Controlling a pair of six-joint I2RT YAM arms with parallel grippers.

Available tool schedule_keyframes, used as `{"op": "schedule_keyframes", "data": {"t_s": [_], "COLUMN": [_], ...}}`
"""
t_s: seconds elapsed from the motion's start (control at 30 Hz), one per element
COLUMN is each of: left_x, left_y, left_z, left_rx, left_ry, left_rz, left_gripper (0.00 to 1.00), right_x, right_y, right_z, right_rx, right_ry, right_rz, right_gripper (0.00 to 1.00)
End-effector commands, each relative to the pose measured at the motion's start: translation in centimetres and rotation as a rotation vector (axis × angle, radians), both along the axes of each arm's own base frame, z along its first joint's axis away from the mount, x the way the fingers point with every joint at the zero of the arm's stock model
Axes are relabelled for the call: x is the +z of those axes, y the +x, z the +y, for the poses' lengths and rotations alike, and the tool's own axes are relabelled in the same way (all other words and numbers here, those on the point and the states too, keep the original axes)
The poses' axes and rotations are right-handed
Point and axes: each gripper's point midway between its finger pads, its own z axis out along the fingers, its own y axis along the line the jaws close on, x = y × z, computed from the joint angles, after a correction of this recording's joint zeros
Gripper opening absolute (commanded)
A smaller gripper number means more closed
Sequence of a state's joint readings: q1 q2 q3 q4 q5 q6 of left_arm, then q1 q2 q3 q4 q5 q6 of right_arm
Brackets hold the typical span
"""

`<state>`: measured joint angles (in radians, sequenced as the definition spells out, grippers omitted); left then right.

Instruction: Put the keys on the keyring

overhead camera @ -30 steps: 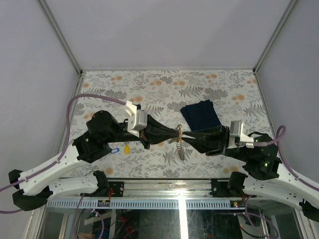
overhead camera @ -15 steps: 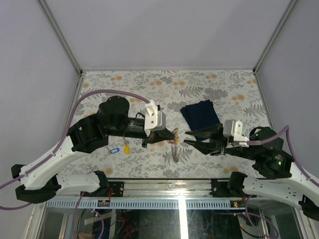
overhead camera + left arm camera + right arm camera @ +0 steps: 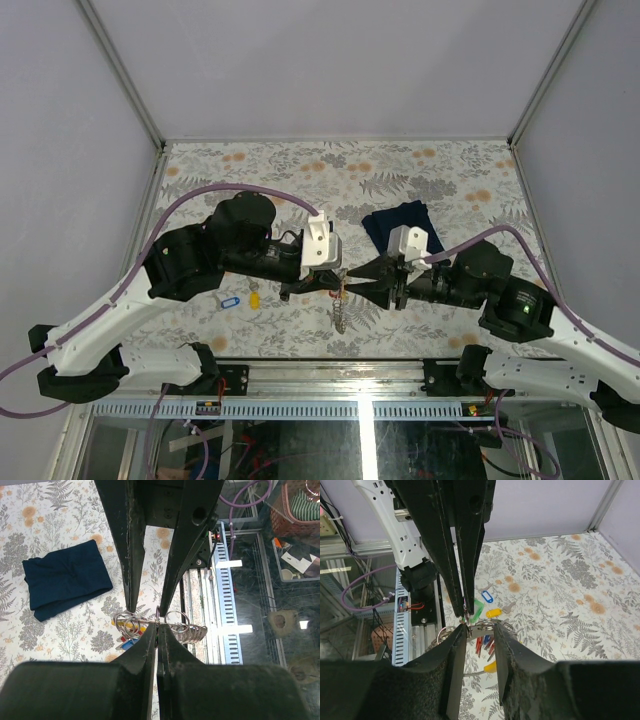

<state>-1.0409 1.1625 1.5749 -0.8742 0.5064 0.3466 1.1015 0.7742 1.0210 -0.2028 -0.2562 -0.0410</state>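
Left wrist footage shows the left gripper (image 3: pixel 157 628) pressed shut on a loop of the keyring (image 3: pixel 192 632), which is held in the air above the near edge of the table (image 3: pixel 30 510). The right gripper (image 3: pixel 479 630) is brought tip to tip against it. Its jaws are set narrowly apart with a silver piece of the keyring spanning the gap, and whether that piece is clamped cannot be told. Keys (image 3: pixel 486 598) with blue, green and yellow tags are seen lying on the table, well apart from a navy cloth (image 3: pixel 65 580)
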Motion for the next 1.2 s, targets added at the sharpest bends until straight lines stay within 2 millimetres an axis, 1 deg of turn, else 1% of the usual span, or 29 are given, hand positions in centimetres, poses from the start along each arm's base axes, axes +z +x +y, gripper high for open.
{"op": "schedule_keyframes", "data": {"t_s": [0.0, 0.3, 0.43, 0.53, 0.63, 0.67, 0.7, 0.8, 0.87, 0.97, 1.17], "left_x": [1.9, 1.8, 2.0, 2.2, 2.5, 2.6, 2.8, 3.5, 3.9, 4.4, 4.7], "left_y": [-0.1, -0.1, -0.2, -0.2, -0.3, -0.4, -0.5, -1.0, -1.5, -2.1, -2.1], "left_z": [0.0, 0.0, 0.0, 0.2, 0.3, 0.3, 0.4, 0.7, 1.0, 1.4, 1.4], "left_rx": [-0.010, -0.018, -0.020, -0.018, -0.019, -0.019, -0.020, -0.030, -0.043, -0.062, -0.072], "left_ry": [-0.043, -0.042, -0.048, -0.054, -0.072, -0.084, -0.102, -0.174, -0.222, -0.272, -0.297], "left_rz": [-0.044, -0.048, -0.054, -0.057, -0.063, -0.067, -0.072, -0.095, -0.112, -0.136, -0.164], "left_gripper": [0.00, 0.00, 0.00, 0.00, 0.00, 0.02, 0.09, 0.23, 0.29, 0.32, 0.36], "right_x": [3.3, 2.9, 2.5, 2.2, 2.7, 2.9, 3.3, 4.2, 4.6, 4.9, 5.1], "right_y": [-0.6, -0.6, -0.7, -0.7, -0.7, -0.8, -0.9, -1.3, -1.4, -1.7, -2.1], "right_z": [0.2, 0.8, 1.1, 1.2, 1.1, 1.0, 0.9, 0.7, 0.4, 0.2, 0.2], "right_rx": [0.026, 0.042, 0.053, 0.061, 0.060, 0.063, 0.068, 0.078, 0.080, 0.090, 0.111], "right_ry": [0.072, 0.059, 0.041, 0.022, 0.008, 0.009, 0.018, 0.063, 0.079, 0.087, 0.099], "right_rz": [-0.007, 0.005, 0.012, 0.014, 0.016, 0.015, 0.010, -0.010, -0.019, -0.025, -0.028], "right_gripper": [0.33, 0.20, 0.10, 0.00, 0.00, 0.00, 0.00, 0.00, 0.00, 0.00, 0.00]}}
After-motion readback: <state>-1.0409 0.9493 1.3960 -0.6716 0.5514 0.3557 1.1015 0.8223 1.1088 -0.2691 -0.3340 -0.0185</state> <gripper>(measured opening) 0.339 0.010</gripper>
